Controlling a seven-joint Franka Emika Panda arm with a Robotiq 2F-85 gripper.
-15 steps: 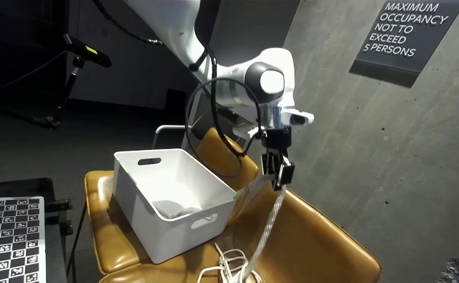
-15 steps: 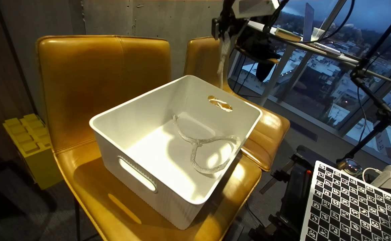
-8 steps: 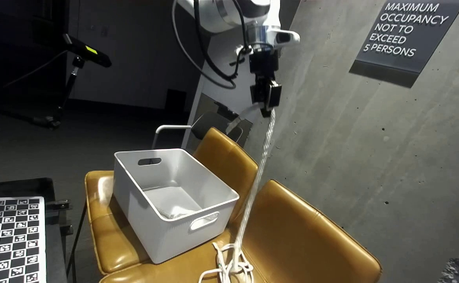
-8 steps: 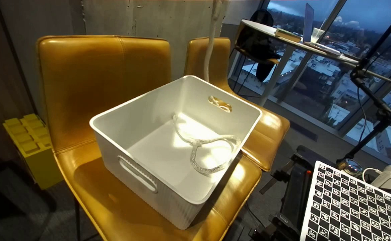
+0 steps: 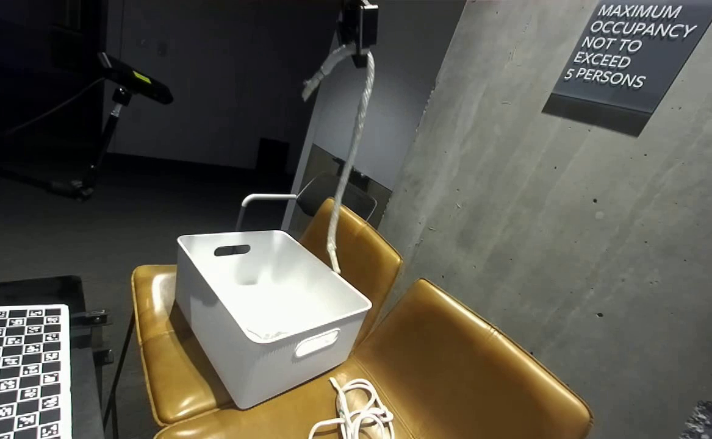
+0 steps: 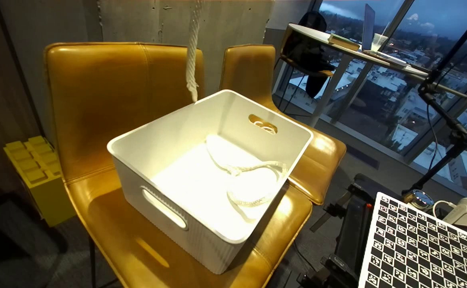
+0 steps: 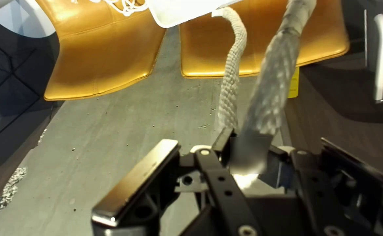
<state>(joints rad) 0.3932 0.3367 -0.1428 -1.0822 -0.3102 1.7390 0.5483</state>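
A tan, smooth leather-look chair [image 5: 478,366] and its matching neighbour chair [image 6: 101,104] stand side by side before a pitted grey concrete wall [image 5: 575,219]. On that wall hangs a dark grey sign [image 5: 627,58] with white capitals: MAXIMUM OCCUPANCY NOT TO EXCEED 5 PERSONS. Both exterior views show a flat white board [image 6: 421,244] printed with black-and-white checkered markers. In an exterior view a yellow block [image 6: 39,176] with a knobbed top — much like an oversized toy brick — sits beside the nearer chair. By the large glass window [image 6: 371,94], a white-topped table [image 6: 309,33] carries a book [image 6: 343,41] and a pale cup [image 6: 378,41] — snowy-looking rooftops spread below. A slim black jointed stand [image 6: 443,108] rises near the board.
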